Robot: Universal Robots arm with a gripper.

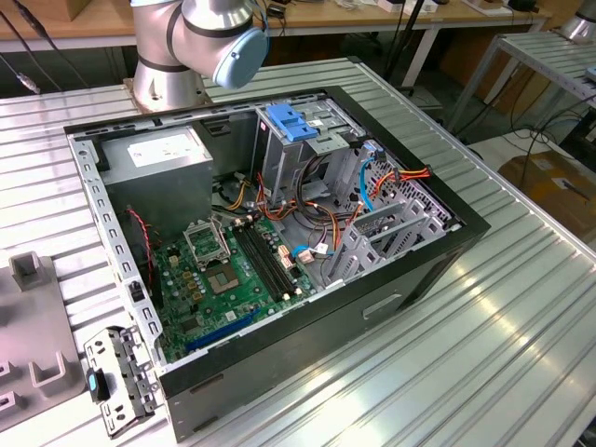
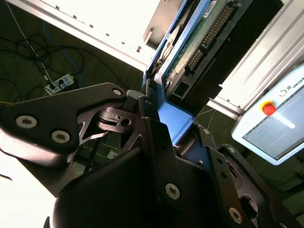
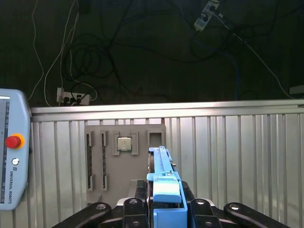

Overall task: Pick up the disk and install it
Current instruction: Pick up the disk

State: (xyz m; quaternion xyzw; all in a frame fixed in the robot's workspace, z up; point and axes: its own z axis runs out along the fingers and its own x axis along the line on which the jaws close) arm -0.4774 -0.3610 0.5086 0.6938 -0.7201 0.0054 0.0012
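My gripper (image 3: 164, 205) is shut on the disk (image 3: 164, 183), which I see edge-on in the first wrist view with its blue plastic rail facing the camera. The black fingers (image 3: 202, 209) press on both of its sides. In the second wrist view the disk (image 2: 199, 42) shows its green circuit-board underside and a blue rail between the gripper (image 2: 166, 126) fingers. It hangs in the air above the ribbed metal table (image 3: 228, 152). The open computer case (image 1: 307, 345) lies on the table in the exterior view, with its metal drive cage (image 1: 312, 149) at the back.
A blue bracket (image 1: 291, 123) tops the drive cage, beside the grey power supply (image 1: 158, 154) and the green motherboard (image 1: 233, 270). The arm's base (image 1: 200, 37) stands behind the case. A grey fixture tray (image 3: 109, 180) holds a chip (image 3: 124, 143). A teach pendant (image 3: 12, 147) hangs nearby.
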